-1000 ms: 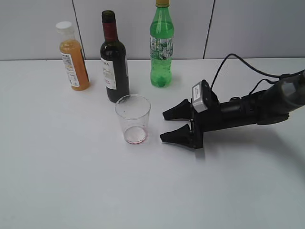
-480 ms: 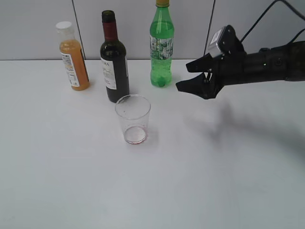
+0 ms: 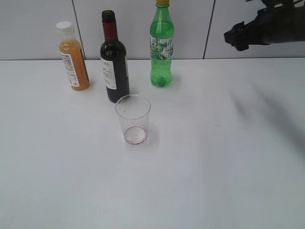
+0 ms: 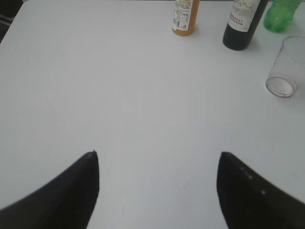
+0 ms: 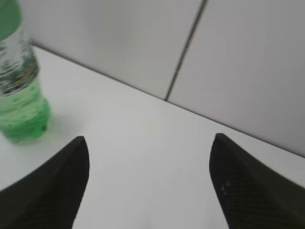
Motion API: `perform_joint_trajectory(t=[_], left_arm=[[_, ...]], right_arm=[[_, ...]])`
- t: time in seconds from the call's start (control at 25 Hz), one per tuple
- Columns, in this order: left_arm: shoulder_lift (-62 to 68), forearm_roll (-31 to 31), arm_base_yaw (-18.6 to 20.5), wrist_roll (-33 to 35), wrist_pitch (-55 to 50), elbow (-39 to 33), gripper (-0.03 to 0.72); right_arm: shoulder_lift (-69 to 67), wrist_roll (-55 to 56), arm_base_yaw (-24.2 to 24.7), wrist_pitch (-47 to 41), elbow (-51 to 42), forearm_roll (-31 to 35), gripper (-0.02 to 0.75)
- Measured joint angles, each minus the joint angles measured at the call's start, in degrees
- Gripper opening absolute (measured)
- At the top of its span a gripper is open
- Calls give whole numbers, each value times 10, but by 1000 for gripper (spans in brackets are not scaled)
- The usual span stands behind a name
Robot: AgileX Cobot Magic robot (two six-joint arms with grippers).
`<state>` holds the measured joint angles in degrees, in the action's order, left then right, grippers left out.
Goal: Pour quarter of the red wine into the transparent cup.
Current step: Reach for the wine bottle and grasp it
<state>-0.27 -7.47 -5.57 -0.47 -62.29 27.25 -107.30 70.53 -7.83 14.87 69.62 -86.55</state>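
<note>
The right claw [image 3: 238,36], jaws apart and empty, has lifted from beside the transparent cup [image 3: 133,119] to high at the right, leaving the wine bottle [image 3: 114,59] far to its left, seemingly ungrasped, so pouring isn't under way.

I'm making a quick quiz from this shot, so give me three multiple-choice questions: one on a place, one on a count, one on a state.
1. Where does the transparent cup stand?
A. In front of the wine bottle
B. Behind the green bottle
C. Left of the orange juice bottle

2. How many bottles stand on the table?
A. Two
B. Three
C. Four

3. How is the right gripper?
A. Shut on the cup
B. Holding a bottle
C. Open, empty

A: the cup is nearer the camera than the bottle.
B: orange, dark, green.
C: fingers apart, nothing between.
</note>
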Motion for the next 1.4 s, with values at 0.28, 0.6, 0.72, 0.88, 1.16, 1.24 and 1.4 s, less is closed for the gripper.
perform_joint_trajectory(t=[0.28, 0.6, 0.72, 0.88, 1.16, 1.24, 1.4], left_arm=[[0, 0, 0, 0, 0, 0, 585], [0, 0, 0, 0, 0, 0, 585], [0, 0, 0, 0, 0, 0, 585], [0, 0, 0, 0, 0, 0, 585], [0, 0, 0, 0, 0, 0, 585], [0, 0, 0, 0, 0, 0, 585], [0, 0, 0, 0, 0, 0, 585]], right_arm=[[49, 16, -1, -187, 12, 28, 605], [64, -322, -1, -430, 76, 416, 593], [64, -498, 1, -525, 138, 609, 593], [64, -645, 6, -645, 231, 764, 593], [66, -705, 32, -824, 312, 833, 593], [74, -705, 34, -833, 304, 838, 593], [133, -708, 35, -838, 254, 861, 593]])
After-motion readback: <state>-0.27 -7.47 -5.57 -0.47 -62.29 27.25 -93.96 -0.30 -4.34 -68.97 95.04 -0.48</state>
